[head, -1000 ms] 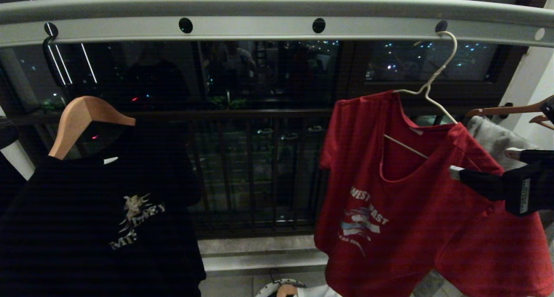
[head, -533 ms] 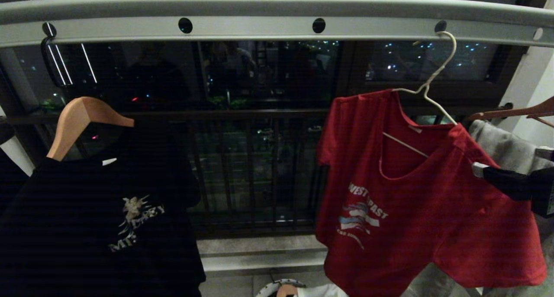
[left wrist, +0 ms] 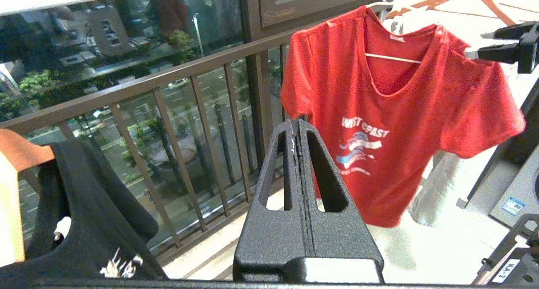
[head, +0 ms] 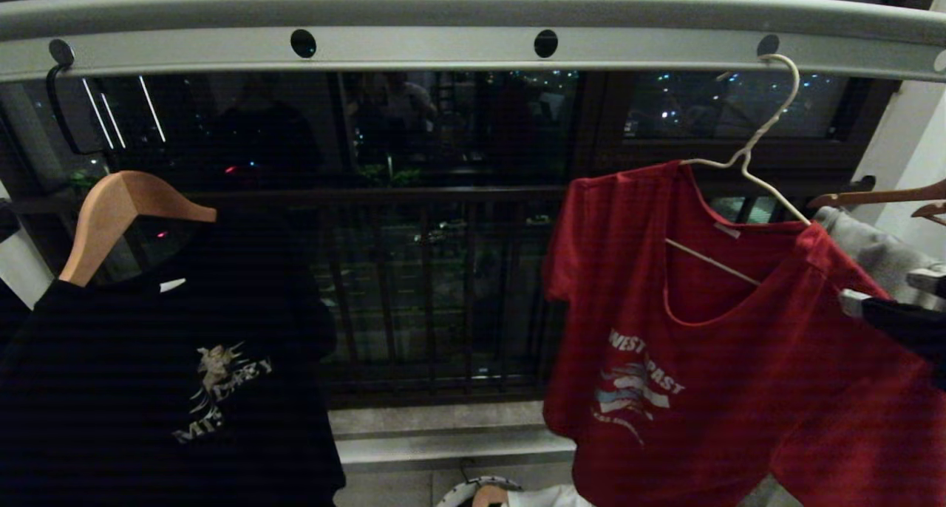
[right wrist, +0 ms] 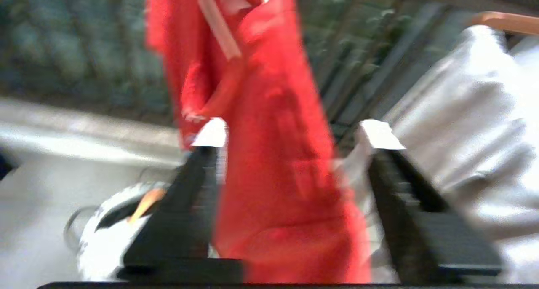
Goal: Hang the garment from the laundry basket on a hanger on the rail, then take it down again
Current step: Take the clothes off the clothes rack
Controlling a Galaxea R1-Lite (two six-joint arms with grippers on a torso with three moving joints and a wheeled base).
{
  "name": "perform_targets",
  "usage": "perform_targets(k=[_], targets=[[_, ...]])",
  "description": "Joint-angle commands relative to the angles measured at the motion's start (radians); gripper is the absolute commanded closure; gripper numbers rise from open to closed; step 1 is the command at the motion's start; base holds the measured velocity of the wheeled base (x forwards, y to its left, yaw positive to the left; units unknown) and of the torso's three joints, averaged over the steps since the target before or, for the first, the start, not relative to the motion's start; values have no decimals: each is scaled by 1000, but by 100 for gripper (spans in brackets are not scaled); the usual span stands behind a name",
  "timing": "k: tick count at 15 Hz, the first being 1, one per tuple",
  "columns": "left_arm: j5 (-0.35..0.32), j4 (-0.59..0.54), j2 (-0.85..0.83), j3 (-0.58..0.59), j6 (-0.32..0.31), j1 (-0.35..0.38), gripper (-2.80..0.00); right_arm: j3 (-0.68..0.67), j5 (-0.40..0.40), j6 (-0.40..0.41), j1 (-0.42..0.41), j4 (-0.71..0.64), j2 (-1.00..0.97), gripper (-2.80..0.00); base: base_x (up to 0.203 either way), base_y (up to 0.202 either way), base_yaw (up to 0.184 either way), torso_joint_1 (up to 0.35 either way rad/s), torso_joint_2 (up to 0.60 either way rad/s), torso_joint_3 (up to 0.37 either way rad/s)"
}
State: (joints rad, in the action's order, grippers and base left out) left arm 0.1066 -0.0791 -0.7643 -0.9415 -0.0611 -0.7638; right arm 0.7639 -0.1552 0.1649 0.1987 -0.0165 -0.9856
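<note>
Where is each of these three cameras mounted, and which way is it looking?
Head view: on the robot's head, facing the rail and window; right gripper at the edge.
Left wrist view: behind the shut left gripper, facing the balcony railing.
Right wrist view: behind the right gripper, astride the red T-shirt.
All show that shirt.

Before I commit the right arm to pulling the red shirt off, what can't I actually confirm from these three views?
- Right gripper: fingers straddle the red T-shirt, a gap still between them; wrist view smeared, contact unclear.
- Same gripper in the head view: cut off by the right edge.
- White wire hanger: its far shoulder is hidden under the fabric.
- Laundry basket: only a rim sliver at the bottom edge.
- Left gripper: shut, parked.
</note>
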Motion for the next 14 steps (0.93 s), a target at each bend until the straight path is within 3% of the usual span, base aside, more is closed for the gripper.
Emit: perform_targets(k=[1, 5, 14], targets=[[1, -1, -2, 1, 0, 0, 0, 29, 10, -1, 60, -15, -33, 0, 0, 0, 0, 0, 0, 0], [1, -1, -6, 3, 0, 0, 0, 97, 11, -4, 204, -18, -117, 0, 0, 0, 0, 0, 0, 0], [1, -1, -10, 3, 1, 0, 0, 224, 7, -37, 187, 105, -419, 0, 0, 0, 0, 0, 0, 0]])
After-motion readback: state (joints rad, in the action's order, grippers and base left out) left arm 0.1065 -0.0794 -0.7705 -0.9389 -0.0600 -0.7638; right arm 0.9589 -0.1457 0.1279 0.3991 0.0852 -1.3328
